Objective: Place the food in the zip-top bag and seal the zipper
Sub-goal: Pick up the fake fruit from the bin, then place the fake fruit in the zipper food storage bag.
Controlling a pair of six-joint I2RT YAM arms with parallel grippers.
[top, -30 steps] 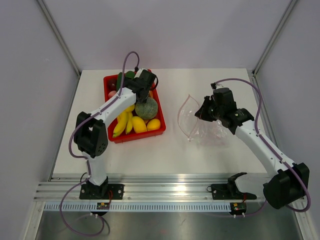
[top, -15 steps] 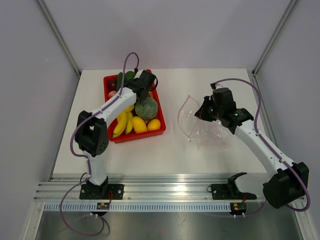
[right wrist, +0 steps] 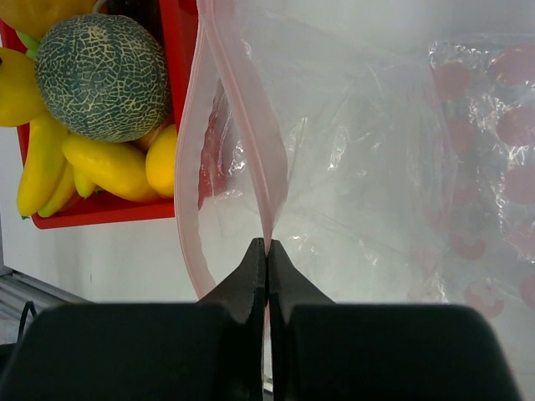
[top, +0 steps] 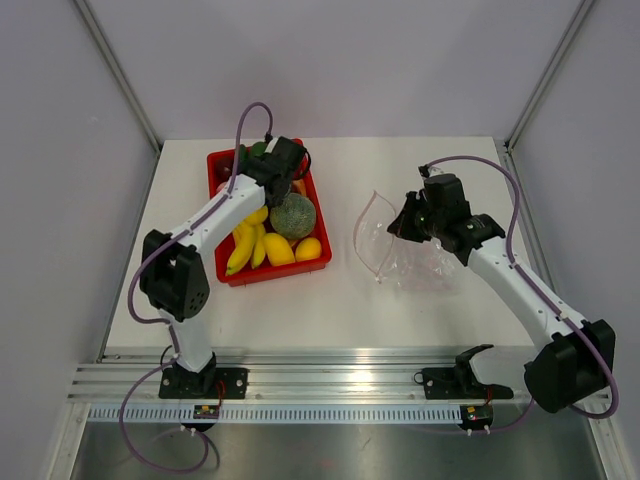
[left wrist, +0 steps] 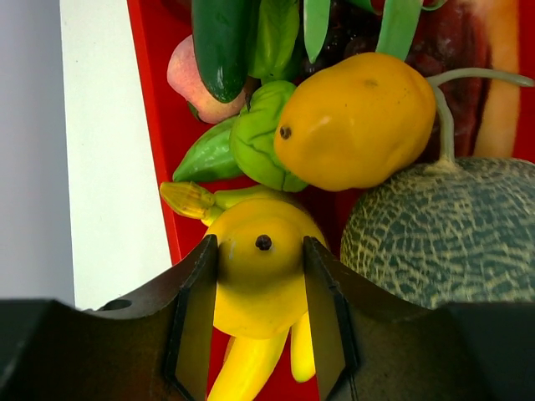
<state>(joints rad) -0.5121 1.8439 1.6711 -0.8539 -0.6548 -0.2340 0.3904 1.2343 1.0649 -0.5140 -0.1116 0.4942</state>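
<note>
Food (top: 278,248): small plastic fruit and veg in yellow, green, orange and red, heaped in a red tray (top: 272,277) at the left-rear of the bench (top: 330,310). Biggest piece is a grey-green netted melon (top: 293,215) on the tray's right side, with yellow banana-like pieces in front of it. Left pincer (left wrist: 261,313) is over the tray's rear half. Its fingers are clamped on either side of a round yellow fruit (left wrist: 259,271), both inner faces touching it. In the left wrist view the melon sits just right of that pincer, and an orange fruit (left wrist: 355,121) and a green pepper (left wrist: 251,142) lie just beyond its tips. Zip-top bag (top: 400,250) is clear and crinkly with faint red round prints on one panel. It lies on the bench right of the tray, apart from it, with its mouth gaping toward the tray. Zipper (right wrist: 251,109) is a thin pink strip. Its two halves are bowed apart, the left half curving out in an arc. Right pincer (right wrist: 267,251) is closed tip to tip on the zipper's right half, with the bag body spreading away beyond and right of the tips. No food in the bag.
</note>
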